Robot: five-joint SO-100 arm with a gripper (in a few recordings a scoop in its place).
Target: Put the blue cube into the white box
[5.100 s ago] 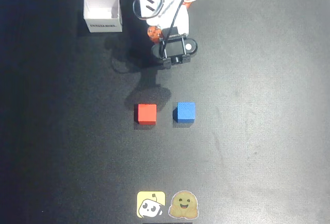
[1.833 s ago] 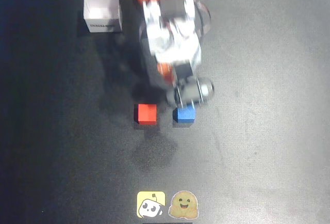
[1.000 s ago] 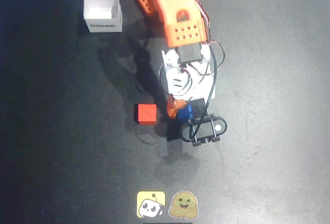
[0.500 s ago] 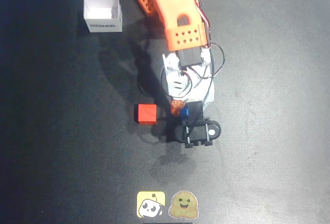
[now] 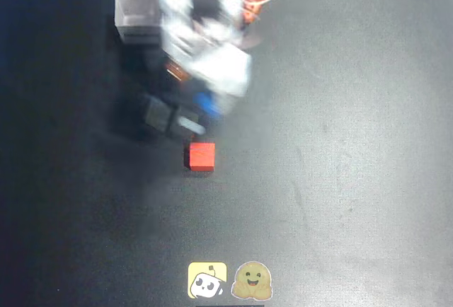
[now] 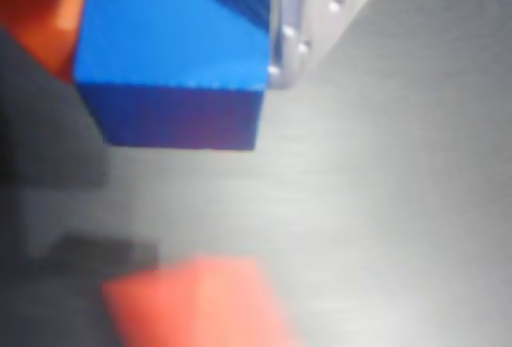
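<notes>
Blue cube (image 6: 172, 59): bright blue on the lit face, darker blue on the shaded one, finely ribbed. Red cube (image 5: 200, 156): plain red. Box (image 5: 138, 15): white-grey, blurred. Table (image 5: 340, 180): matte black. Arm (image 5: 205, 45): white with orange parts. Stickers (image 5: 230, 279): yellow.

The overhead view looks straight down on the whole table (image 5: 354, 144). The wrist view sits close behind the gripper (image 6: 172, 59), facing down. Both show the blue cube (image 5: 207, 103) and red cube (image 5: 200, 156).

Arm (image 5: 205, 52) motion-blurred, partly hiding white box (image 5: 134, 17); red cube (image 6: 200, 303) blurred, cut off.
</notes>
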